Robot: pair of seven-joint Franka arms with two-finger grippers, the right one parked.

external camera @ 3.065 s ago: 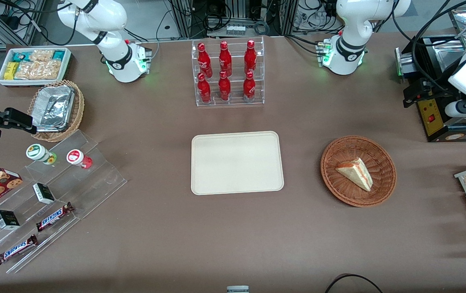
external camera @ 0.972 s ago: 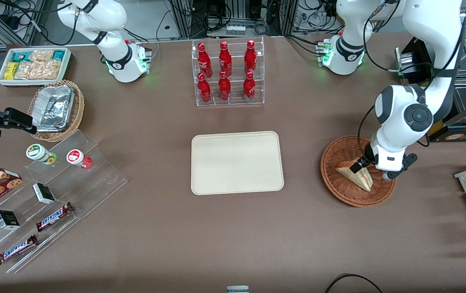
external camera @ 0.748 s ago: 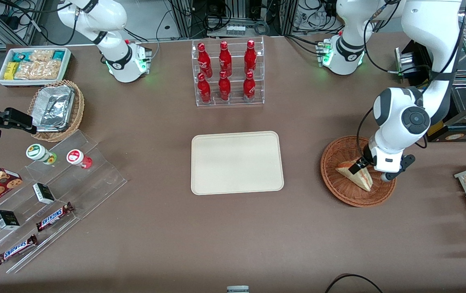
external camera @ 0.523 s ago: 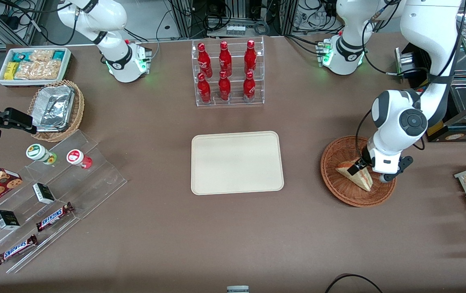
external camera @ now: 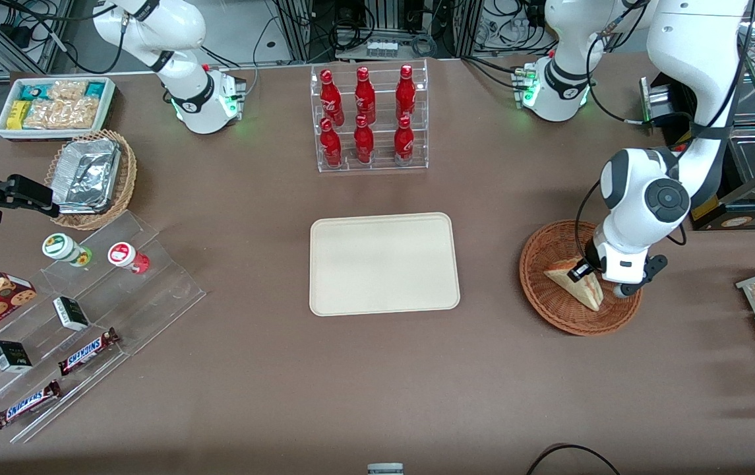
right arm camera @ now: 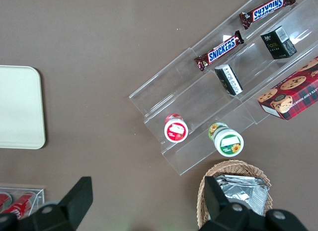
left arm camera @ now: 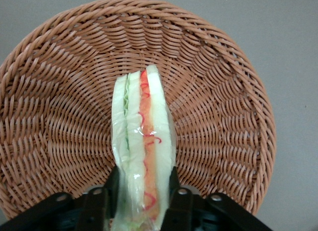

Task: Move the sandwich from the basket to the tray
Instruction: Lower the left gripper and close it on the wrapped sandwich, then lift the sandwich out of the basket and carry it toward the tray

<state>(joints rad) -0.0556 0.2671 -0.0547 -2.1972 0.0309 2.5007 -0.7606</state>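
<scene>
Front view: gripper [external camera: 587,271] down inside basket [external camera: 552,303], at wide end of sandwich [external camera: 573,286]. Sandwich lies in basket. Tray [external camera: 384,264] on worktop [external camera: 285,369], well apart, toward parked arm's end. Bottle rack [external camera: 369,119] farther from camera than tray.

Left wrist view: jaws clamped on sandwich [left arm camera: 141,156], one finger [left arm camera: 175,203] against each bread face. Basket [left arm camera: 223,116] beneath.

Inside the rough woven wicker basket [left arm camera: 213,92], the gripper [left arm camera: 141,203] with matt black fingers pinched a sandwich [left arm camera: 141,146] wrapped in glossy clear film.
</scene>
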